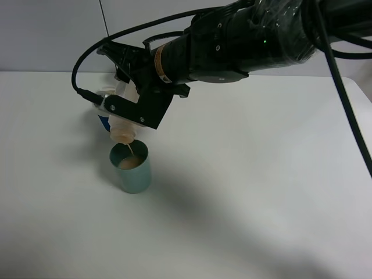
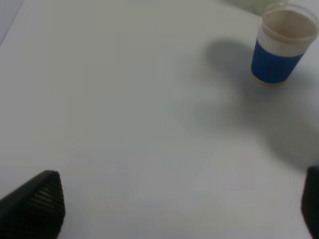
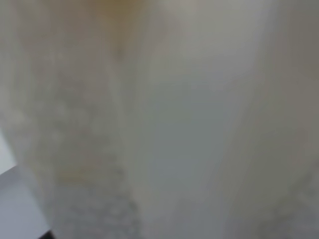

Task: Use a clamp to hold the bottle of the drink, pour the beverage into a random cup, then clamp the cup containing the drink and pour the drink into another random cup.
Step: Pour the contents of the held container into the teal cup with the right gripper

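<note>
My right clamp [image 1: 135, 110] reaches across to the left side of the table and is shut on the bottle [image 1: 122, 133], which is tipped neck-down. A thin stream of pale beige beverage [image 1: 132, 151] falls into the teal cup [image 1: 133, 174], and liquid pools inside it. The right wrist view is filled by the bottle's blurred pale side [image 3: 159, 119]. Behind the clamp, a bit of the blue paper cup [image 1: 103, 122] shows. In the left wrist view that cup [image 2: 280, 47] stands upright with nothing in it, far from my open left clamp [image 2: 174, 209], which holds nothing.
The white table [image 1: 261, 174] stretches to the right and front of the teal cup. The right arm's thick black body [image 1: 244, 40] and cables hang over the back of the table. A faint pale green shape [image 2: 259, 5] sits behind the blue cup.
</note>
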Robot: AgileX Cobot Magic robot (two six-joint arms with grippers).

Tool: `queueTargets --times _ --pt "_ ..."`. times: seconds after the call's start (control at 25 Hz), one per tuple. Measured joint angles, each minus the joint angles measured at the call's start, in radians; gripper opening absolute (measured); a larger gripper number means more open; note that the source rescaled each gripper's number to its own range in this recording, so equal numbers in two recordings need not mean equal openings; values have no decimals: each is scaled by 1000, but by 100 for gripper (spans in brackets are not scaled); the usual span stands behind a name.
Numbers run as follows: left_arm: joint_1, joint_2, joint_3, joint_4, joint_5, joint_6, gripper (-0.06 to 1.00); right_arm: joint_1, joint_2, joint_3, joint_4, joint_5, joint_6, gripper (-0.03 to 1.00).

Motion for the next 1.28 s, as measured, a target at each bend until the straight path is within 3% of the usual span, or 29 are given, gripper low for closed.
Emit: queueTargets --times 1.28 --pt "0 0 0 0 0 0 84 0 0 0 0 -70 -98 0"
